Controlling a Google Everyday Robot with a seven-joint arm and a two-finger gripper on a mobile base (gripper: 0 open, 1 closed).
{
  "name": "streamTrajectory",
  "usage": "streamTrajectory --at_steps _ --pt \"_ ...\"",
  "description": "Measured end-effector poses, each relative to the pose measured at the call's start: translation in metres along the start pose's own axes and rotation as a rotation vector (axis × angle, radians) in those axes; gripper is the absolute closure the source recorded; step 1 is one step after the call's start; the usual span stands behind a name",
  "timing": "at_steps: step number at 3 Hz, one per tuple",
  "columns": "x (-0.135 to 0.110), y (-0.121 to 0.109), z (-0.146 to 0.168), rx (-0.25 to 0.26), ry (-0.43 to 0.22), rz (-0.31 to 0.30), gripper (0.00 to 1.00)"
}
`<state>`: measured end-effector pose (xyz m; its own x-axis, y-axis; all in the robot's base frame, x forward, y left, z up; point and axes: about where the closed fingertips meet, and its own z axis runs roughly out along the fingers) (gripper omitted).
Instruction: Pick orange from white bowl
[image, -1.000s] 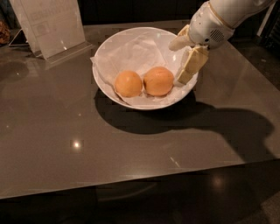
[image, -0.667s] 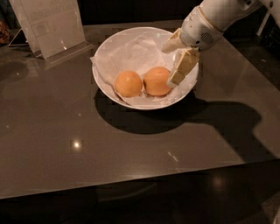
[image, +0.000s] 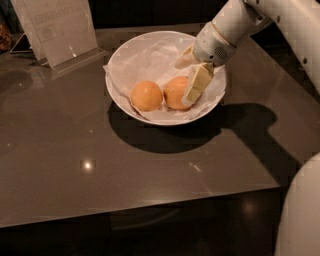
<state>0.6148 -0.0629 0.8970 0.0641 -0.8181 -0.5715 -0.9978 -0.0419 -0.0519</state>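
The white bowl (image: 120, 60), lined with crumpled white paper, stands on the grey table. Two round fruits lie in it side by side. The orange (image: 173, 93) is the deeper-coloured one on the right; a paler yellow-orange fruit (image: 146, 96) lies to its left. My gripper (image: 183, 83) reaches into the bowl from the upper right and is open. One of its fingers (image: 196, 84) stands against the orange's right front side and hides part of it; the other is behind the orange, over the paper. The orange rests on the paper.
A clear sign holder (image: 55, 30) with a white sheet stands at the back left of the table (image: 75, 165). The table's front edge runs across the lower part of the view. My white arm (image: 280, 20) crosses the upper right, and a white part of my body (image: 300, 215) shows at the lower right.
My gripper has moved left and down into the bowl, from its right rim to either side of the orange. The two fruits have not moved.
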Motion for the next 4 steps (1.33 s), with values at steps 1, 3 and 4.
streamTrajectory --at_steps 1,3,4 --pt "0.005 -0.003 0.019 -0.043 -0.015 0.018 0.14" --pt "0.018 0.001 0.046 -0.114 -0.033 0.061 0.21" --pt "0.021 0.003 0.049 -0.126 -0.036 0.072 0.39"
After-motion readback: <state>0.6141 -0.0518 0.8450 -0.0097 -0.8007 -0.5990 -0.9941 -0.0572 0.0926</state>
